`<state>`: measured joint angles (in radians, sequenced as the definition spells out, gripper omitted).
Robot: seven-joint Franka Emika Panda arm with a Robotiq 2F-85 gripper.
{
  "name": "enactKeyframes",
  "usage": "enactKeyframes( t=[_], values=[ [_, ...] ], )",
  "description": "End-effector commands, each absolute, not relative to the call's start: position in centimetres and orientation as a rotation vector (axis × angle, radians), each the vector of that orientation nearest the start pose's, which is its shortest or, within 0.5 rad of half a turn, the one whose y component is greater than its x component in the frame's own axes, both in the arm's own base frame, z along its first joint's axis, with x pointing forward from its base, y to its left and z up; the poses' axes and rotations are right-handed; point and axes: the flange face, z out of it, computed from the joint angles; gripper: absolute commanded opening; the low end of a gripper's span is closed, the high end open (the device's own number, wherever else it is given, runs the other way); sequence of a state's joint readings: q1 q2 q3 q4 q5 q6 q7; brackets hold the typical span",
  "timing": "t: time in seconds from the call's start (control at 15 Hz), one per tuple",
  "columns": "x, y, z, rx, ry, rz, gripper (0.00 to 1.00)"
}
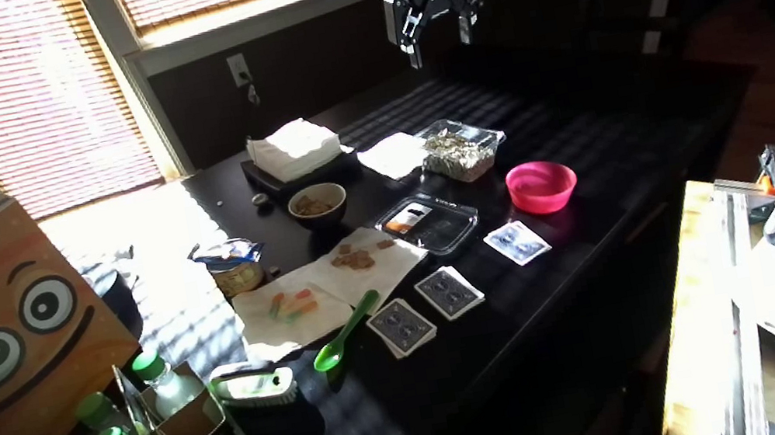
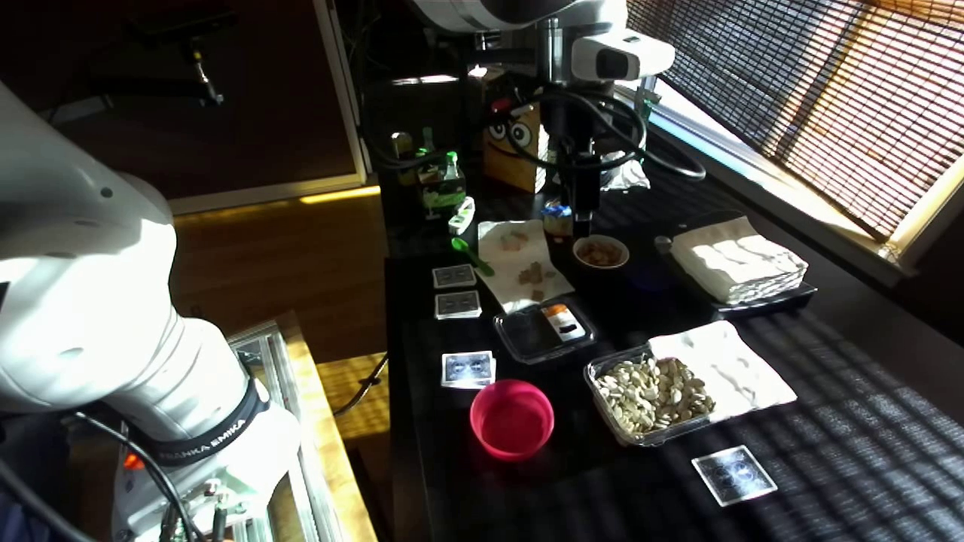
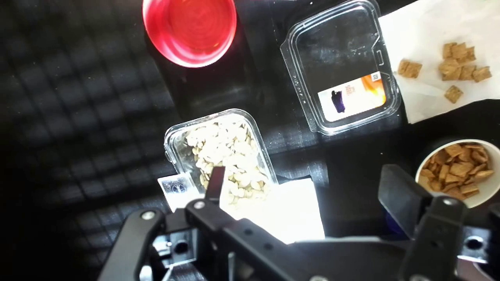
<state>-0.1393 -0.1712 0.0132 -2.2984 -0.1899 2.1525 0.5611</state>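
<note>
Hanging over the desk (image 2: 595, 485), the claw (image 1: 441, 45) is spread wide, nothing gripped, and seeds (image 3: 218, 146) could be spilled from the clear tub (image 3: 180, 150) beside the white napkin (image 3: 297, 212) if the rim is clipped by a crooked descent.

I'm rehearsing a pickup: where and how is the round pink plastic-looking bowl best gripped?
The round pink bowl is probably best pinched at its rim from straight above, one finger inside, one outside: it stands upright, mouth up, its wall looking thin. The side away from the nearest blue-backed rectangular cards seems roomier.
</note>
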Motion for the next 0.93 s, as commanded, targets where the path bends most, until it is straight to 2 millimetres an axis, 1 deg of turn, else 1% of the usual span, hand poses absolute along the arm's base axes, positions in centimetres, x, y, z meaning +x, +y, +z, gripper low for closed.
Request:
enactKeyframes(
  t=[0.0,0.33,0.47,0.67,0.87],
  values=[
    [49.9,-9.4,39.6,-3.06,1.07,-0.041,1.0],
    [51.9,-14.1,35.1,-2.918,1.203,0.018,1.0],
    [52.7,-15.5,33.2,-2.903,1.259,0.017,1.0],
    [53.6,-17.2,30.8,-2.893,1.309,0.004,1.0],
    [54.0,-18.8,28.5,-2.896,1.379,-0.048,1.0]
  ],
)
